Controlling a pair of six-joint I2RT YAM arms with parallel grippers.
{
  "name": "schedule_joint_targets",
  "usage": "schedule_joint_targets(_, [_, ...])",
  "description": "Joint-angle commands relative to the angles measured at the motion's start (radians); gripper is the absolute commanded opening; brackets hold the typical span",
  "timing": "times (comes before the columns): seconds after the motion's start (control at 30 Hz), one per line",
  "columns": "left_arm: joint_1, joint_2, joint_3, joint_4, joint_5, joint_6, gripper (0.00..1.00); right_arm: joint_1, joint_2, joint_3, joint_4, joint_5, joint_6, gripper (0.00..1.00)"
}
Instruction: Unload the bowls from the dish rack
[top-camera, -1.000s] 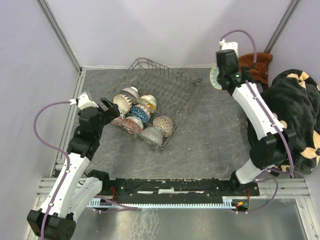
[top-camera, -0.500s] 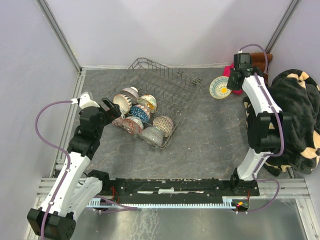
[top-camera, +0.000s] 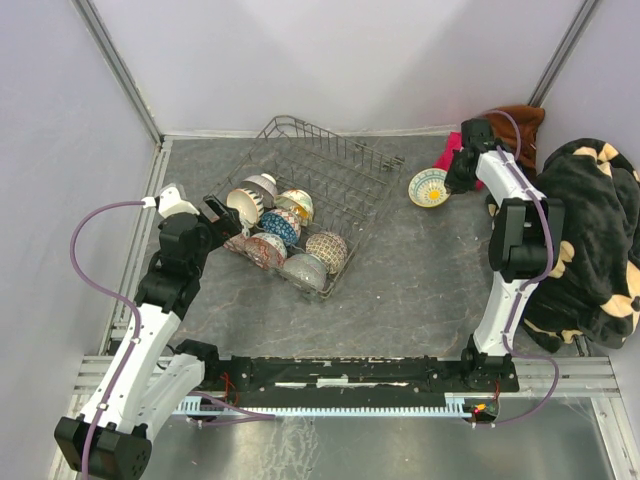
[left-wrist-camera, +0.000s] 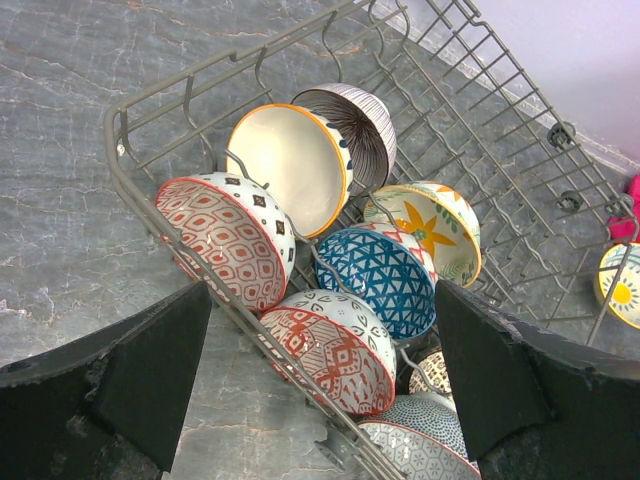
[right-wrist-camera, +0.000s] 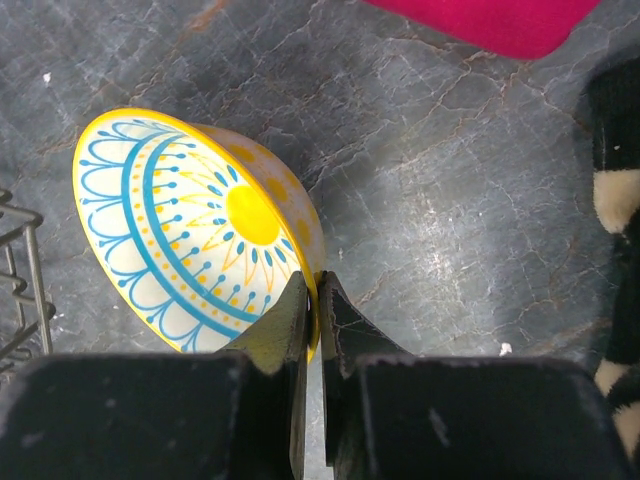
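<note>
Inspecting the right hand (right-wrist-camera: 318, 300) first, we find its two fingers pressed together on the rim of a yellow bowl (right-wrist-camera: 200, 230), one finger inside the rim and one outside. The bowl is tilted on edge, and its inner face with blue arcs and a yellow centre is turned to the camera. We cannot tell whether its lower edge touches the grey surface (right-wrist-camera: 450, 200). A pink cloth (right-wrist-camera: 480, 20) lies ahead of this hand, apart from the bowl. A black and cream fabric (right-wrist-camera: 615, 170) lies to its side.

From overhead, the right hand (top-camera: 455, 183) and the yellow bowl (top-camera: 428, 187) sit outside the dish rack (top-camera: 330, 170), just beyond its far corner.

The left hand (left-wrist-camera: 320, 300) is spread wide and holds nothing. Its fingers (left-wrist-camera: 150, 370) hang above the near side of the dish rack (left-wrist-camera: 500, 130); contact with the wire cannot be confirmed.

Directly ahead of this hand, the remaining bowls are crowded into that side, leaning on one another:
- a red diamond bowl (left-wrist-camera: 225, 240) is nearest, against the rack wall;
- a red-and-white bowl (left-wrist-camera: 330, 350) lies between the fingers;
- a blue lattice bowl (left-wrist-camera: 385, 280) sits just behind it;
- a cream-lined bowl (left-wrist-camera: 290, 165) and a striped bowl (left-wrist-camera: 360, 120) stand on edge farther in;
- a flower bowl (left-wrist-camera: 430, 225) sits beside the blue one.

Further patterned bowls (left-wrist-camera: 420, 440) sit at the lower edge of the wrist view, only partly seen. The far half of the rack holds bare prongs.
</note>
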Motion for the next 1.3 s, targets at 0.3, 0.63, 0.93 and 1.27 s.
schedule_joint_targets(0.3, [-0.003,-0.004,0.067,0.012,0.011,-0.005,0.99,-0.054,0.067,0.055,0.109,-0.077,0.081,0.10])
schedule_joint_targets(0.63, [-0.004,-0.002,0.072,0.013,-0.005,-0.007,0.99,-0.059,0.047,0.012,0.112,-0.033,0.085,0.39])
schedule_joint_targets(0.93, [-0.004,-0.023,0.058,0.008,-0.017,-0.010,0.99,-0.059,-0.047,-0.036,0.081,0.009,0.089,0.49])
schedule_joint_targets(1.27, [-0.003,-0.039,0.044,0.003,-0.015,-0.013,0.99,0.143,-0.357,-0.118,0.121,0.074,-0.059,0.56])
